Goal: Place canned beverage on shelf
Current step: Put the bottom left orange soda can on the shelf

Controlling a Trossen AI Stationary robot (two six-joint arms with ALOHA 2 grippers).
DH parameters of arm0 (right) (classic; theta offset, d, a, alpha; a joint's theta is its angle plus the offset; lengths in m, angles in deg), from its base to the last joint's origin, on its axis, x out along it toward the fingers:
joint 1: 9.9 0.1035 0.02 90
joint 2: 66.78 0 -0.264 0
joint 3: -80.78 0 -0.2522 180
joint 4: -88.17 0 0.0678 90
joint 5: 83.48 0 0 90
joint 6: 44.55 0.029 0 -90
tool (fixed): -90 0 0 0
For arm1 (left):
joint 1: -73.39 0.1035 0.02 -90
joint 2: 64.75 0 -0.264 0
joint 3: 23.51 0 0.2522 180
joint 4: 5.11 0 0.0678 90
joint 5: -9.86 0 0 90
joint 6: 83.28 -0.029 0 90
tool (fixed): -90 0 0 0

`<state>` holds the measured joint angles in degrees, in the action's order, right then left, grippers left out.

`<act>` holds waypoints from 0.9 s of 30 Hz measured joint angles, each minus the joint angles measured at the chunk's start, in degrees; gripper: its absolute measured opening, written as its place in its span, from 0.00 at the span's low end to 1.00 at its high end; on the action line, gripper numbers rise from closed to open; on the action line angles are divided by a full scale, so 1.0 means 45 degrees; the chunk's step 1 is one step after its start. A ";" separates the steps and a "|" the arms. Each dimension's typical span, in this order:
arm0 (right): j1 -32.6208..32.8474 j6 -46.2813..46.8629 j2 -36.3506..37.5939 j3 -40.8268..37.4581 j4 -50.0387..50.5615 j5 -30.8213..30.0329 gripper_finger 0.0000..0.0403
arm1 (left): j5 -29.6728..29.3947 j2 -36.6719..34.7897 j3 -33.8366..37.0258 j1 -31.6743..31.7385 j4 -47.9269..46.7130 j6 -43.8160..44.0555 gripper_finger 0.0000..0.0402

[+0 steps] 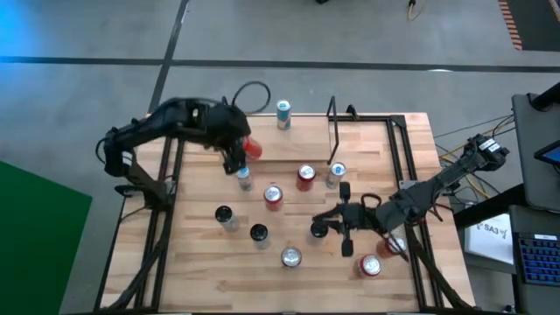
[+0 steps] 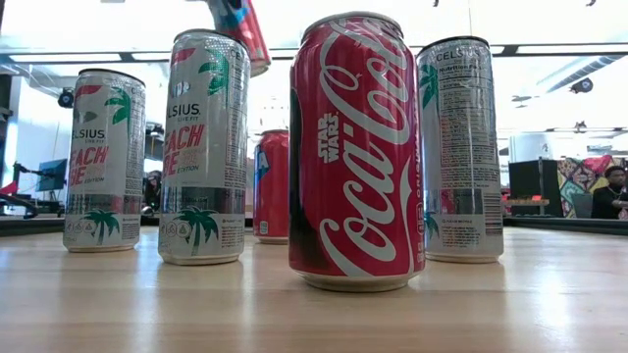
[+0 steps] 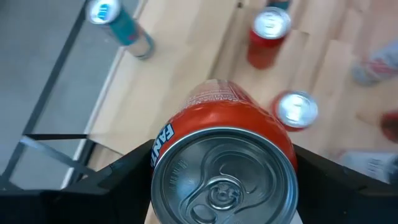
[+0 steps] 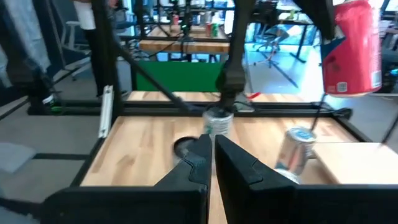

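Note:
An orange canned beverage (image 3: 230,118) is shut in my left gripper (image 1: 238,159) above the table's far left part; the right wrist view shows the can (image 4: 353,50) high in the air, and the low view shows it (image 2: 238,29) tilted over the standing cans. The shelf (image 1: 334,131), thin black rods over a wooden floor, stands at the far middle, its left end by the gripper. My right gripper (image 1: 325,227) hovers shut and empty over the table's near right part, its fingers (image 4: 202,155) pointing level toward the table's left. My left gripper pinches the can's side wall (image 3: 163,140) near its lid end between its two fingers (image 3: 124,171), one on each side. The fingers slant downward from the table's left. The can is lifted clear of the table and tilted, its lid (image 3: 224,180) facing the wrist.
Several cans stand on the table's middle: red ones (image 1: 305,177) (image 1: 274,196) (image 1: 370,265), silver ones (image 1: 244,179) (image 1: 336,173) (image 1: 290,257) and dark-topped ones (image 1: 225,216) (image 1: 259,234). A teal can (image 1: 283,114) stands at the far edge. Black frames (image 1: 166,201) run along both table sides.

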<state>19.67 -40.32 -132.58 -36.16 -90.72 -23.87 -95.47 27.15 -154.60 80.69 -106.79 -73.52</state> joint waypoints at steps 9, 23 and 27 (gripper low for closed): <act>-0.1342 -0.0087 0.0839 0.0000 0.1130 0.0437 0.03 | 0.0397 0.0464 0.0152 0.2348 0.0553 -0.1090 0.71; -0.2328 0.0060 0.0856 0.0000 0.2791 0.0427 0.03 | 0.0904 0.2779 0.0162 0.3455 0.0663 -0.2693 0.71; -0.2952 0.0034 0.0856 0.0000 0.3501 0.0436 0.03 | 0.1104 0.3321 0.0162 0.3483 0.0685 -0.2838 0.71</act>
<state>6.39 -40.17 -128.73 -36.16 -74.97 -21.91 -90.50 42.09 -153.86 96.36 -103.70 -86.29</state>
